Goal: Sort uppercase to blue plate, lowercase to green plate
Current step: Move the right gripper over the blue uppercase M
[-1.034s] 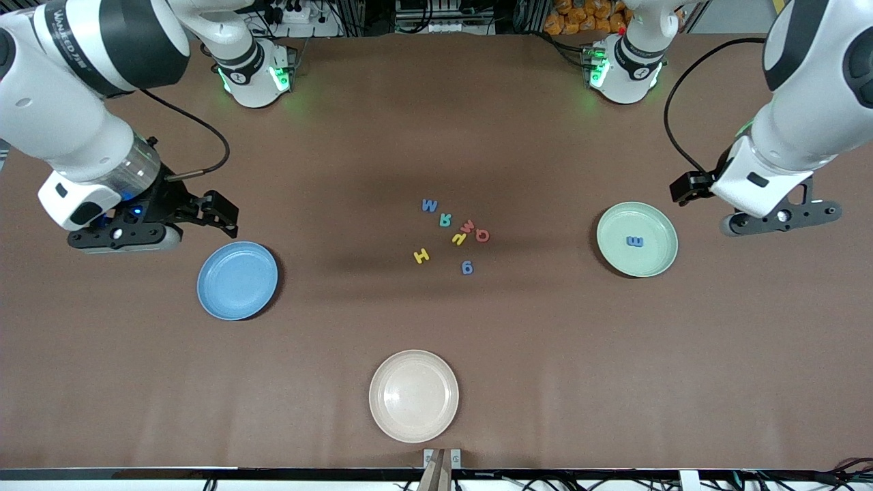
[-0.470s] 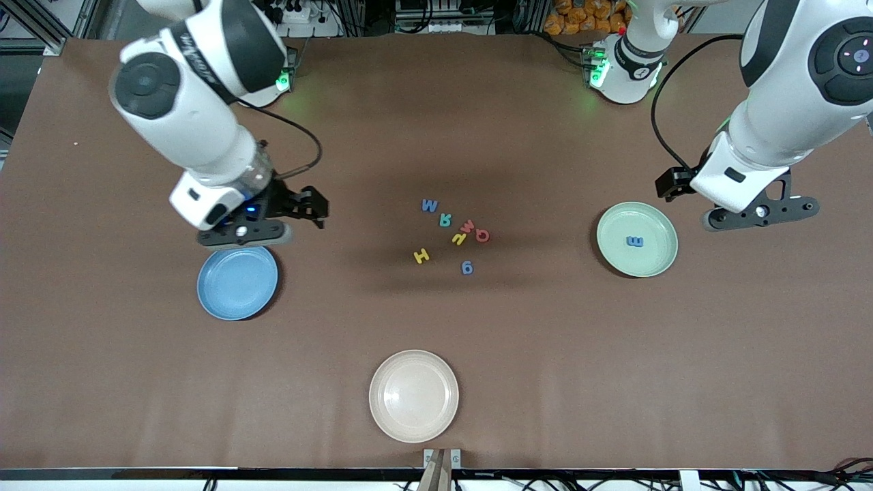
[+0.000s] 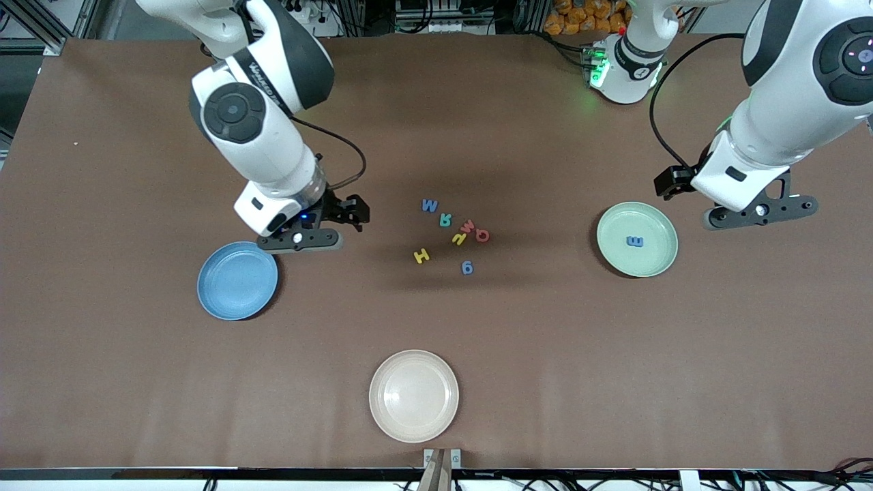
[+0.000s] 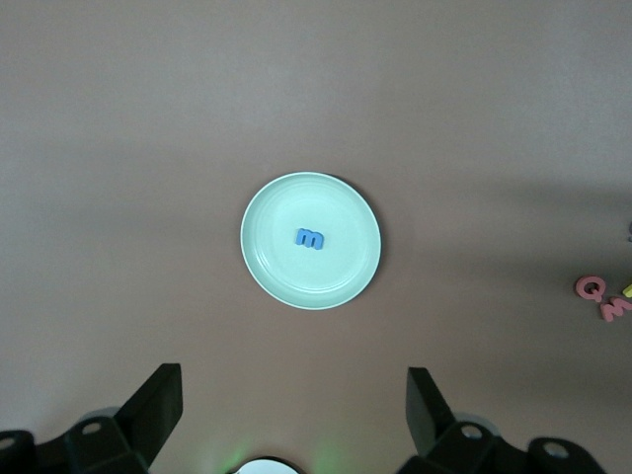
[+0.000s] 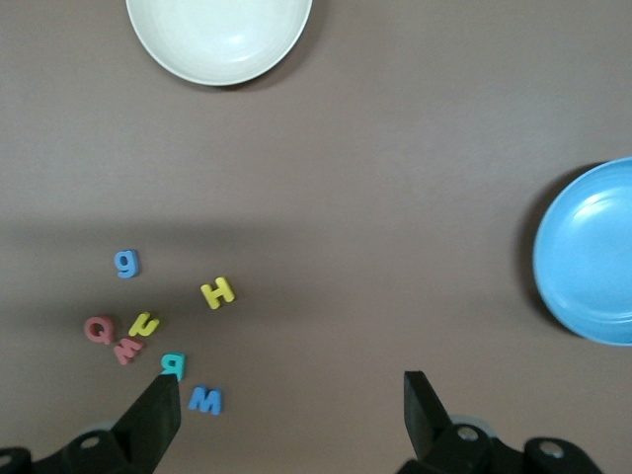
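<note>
1. done: blue m is seen lying in the green plate.
2. blue plate is seen bare; seven letters are left clustered mid-table, between the plates.
3. right gripper is held empty, fingers spread, over the table beside the blue plate.
4. left gripper is parked beside the green plate, fingers spread, empty.

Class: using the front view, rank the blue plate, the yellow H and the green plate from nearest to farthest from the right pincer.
1. blue plate, just beside the right pincer, toward the right arm's end.
2. yellow H, in the letter cluster mid-table.
3. green plate, at the left arm's end.
</note>
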Tool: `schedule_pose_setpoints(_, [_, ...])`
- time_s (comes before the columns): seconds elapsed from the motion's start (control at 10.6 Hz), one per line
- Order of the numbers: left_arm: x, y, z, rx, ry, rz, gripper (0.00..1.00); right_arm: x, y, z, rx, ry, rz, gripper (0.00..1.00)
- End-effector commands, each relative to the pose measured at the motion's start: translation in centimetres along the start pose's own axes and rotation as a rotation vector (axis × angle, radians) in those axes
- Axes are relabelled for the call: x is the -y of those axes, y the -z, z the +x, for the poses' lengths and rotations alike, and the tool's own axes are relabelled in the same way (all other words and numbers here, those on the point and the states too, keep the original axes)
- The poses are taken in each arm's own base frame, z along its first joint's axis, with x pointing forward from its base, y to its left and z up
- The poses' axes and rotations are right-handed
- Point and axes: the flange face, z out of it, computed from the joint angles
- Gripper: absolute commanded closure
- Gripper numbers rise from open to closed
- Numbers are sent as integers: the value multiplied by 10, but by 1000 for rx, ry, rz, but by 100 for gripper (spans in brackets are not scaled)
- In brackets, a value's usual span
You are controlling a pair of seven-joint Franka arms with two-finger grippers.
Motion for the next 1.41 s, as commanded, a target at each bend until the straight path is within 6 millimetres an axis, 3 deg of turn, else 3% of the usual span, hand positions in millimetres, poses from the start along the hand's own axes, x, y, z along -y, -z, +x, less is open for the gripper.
schedule_pose_setpoints(0.0, [-3, 3, -14, -4, -26, -17, 0, 36, -25, -13, -5, -31, -7, 0])
schedule_pose_setpoints(0.19, [-4, 3, -13, -6, -27, -18, 0, 70, -63, -38, 12, -46, -10, 0])
schedule_pose_setpoints(0.38, [-6, 2, -14, -5, -31, -17, 0, 98, -119, -74, 21, -99, -5, 0])
schedule_pose_setpoints(0.66, [-18, 4, -17, -15, -53, -20, 0, 123, -193, -110, 41, -90, -104, 0])
schedule_pose_setpoints(0.85, [-18, 4, -17, -15, -53, -20, 0, 131, -229, -133, 28, -81, -89, 1])
schedule_pose_setpoints(1.03, [-22, 2, -18, -12, -60, -18, 0, 130, -255, -150, 11, -78, -70, 2])
schedule_pose_setpoints(1.32, [-25, 2, -19, -12, -65, -18, 0, 134, -263, -162, 27, -61, -71, 8])
